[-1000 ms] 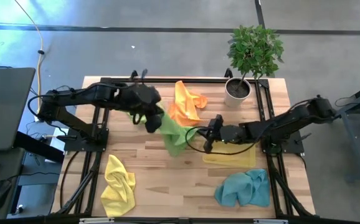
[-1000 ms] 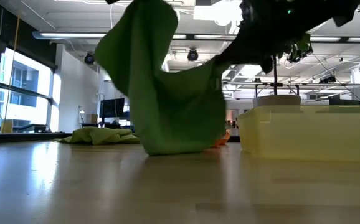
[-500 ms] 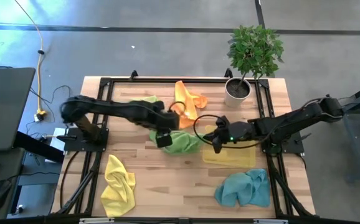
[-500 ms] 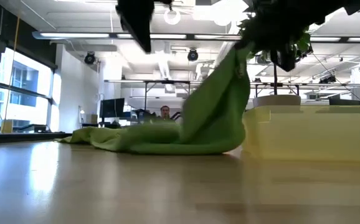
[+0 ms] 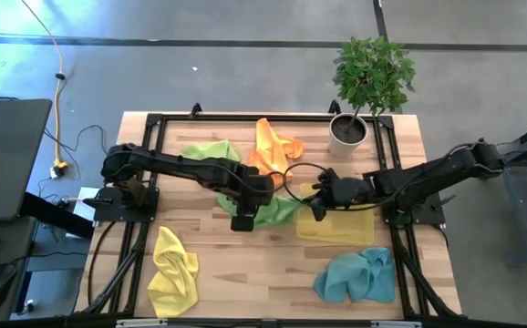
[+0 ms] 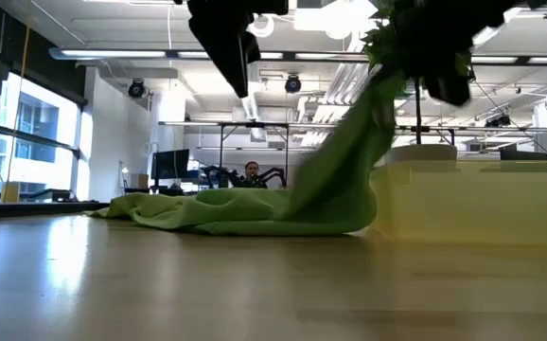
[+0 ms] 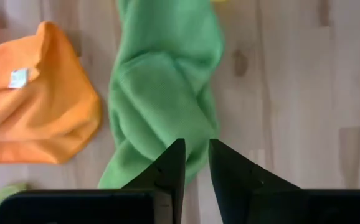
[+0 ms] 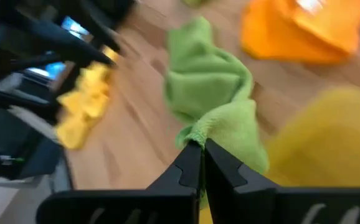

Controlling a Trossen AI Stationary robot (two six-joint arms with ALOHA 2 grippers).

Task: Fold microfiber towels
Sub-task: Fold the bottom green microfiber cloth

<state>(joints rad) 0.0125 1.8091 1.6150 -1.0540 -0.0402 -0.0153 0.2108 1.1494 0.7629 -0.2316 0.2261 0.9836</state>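
High: green towel (image 5: 268, 208) mid-table, crowded by orange towel (image 5: 273, 146) and yellow plastic bin. Left gripper (image 5: 242, 221) over its near edge.
Low: towel now slumped on the table, one corner up.
Left wrist: fingers slightly apart, empty; it has let go.
Right wrist: right gripper (image 8: 198, 163) pinches that corner.
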